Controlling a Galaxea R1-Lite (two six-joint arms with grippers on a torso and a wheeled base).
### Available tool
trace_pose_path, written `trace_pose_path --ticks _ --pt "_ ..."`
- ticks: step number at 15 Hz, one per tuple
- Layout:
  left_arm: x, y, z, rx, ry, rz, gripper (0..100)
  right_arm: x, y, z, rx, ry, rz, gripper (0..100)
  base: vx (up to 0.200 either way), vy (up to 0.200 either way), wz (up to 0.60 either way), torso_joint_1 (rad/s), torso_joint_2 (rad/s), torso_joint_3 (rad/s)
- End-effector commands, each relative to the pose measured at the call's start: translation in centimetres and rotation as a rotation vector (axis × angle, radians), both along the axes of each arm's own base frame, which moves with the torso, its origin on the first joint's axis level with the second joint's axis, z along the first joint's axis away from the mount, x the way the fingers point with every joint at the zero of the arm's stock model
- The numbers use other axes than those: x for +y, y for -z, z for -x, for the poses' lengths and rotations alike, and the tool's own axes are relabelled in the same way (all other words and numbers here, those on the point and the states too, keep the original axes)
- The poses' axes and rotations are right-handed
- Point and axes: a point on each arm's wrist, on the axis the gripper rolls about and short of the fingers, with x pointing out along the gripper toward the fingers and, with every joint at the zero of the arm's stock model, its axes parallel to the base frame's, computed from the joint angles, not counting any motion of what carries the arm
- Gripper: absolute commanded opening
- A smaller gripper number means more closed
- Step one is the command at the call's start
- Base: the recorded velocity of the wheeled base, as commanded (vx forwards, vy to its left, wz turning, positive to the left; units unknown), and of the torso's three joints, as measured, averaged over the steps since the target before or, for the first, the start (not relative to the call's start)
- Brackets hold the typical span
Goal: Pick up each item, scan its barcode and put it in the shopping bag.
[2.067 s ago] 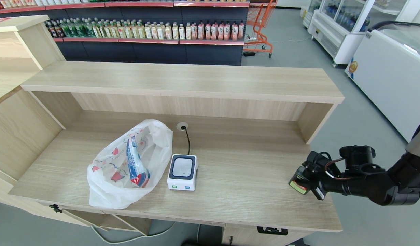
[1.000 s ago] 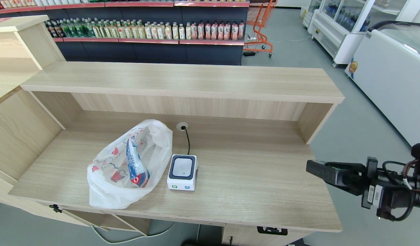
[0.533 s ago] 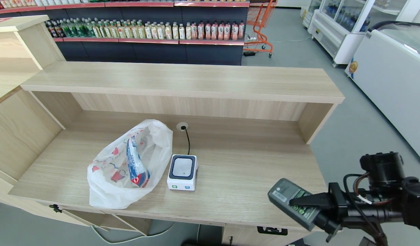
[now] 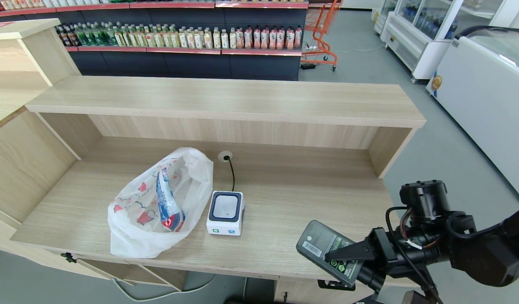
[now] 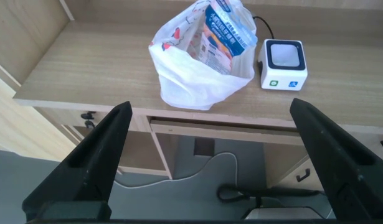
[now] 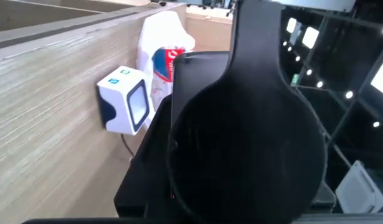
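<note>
One blue packet point(image 4: 168, 202) in shopping bag point(image 4: 128, 238), right pincer point(image 4: 349, 256) gripping grey pack point(image 4: 320, 244)

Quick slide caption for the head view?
Right gripper holds a dark packet right of the scanner and shopping bag.

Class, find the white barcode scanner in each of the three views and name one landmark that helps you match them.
Head view: barcode scanner midway along the counter, to the right of the shopping bag.
Left wrist view: barcode scanner on the counter, close beside the shopping bag.
Right wrist view: barcode scanner on the counter, shopping bag just behind it.
Shared landmark: the shopping bag.
</note>
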Motion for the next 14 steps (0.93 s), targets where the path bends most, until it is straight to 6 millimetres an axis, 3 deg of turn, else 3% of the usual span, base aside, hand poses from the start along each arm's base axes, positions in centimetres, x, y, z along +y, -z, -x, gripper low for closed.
trace_pose_path --ticks 1,8,14 --pt "0.0 0.0 0.0 -0.001 -0.001 0.000 100 0.6 0.4 -0.4 0.005 -0.019 0.001 0 0.000 0.000 0.00 0.000 0.00 0.000" --pt "0.0 0.0 0.0 -0.001 0.000 0.000 100 1.4 0.4 -0.4 -0.041 -0.057 -0.003 0 0.000 0.000 0.00 0.000 0.00 0.000" --pt "0.0 0.0 0.0 -0.001 0.000 0.000 100 4.1 0.2 -0.8 -0.077 -0.138 -0.015 0 0.000 0.000 0.00 0.000 0.00 0.000"
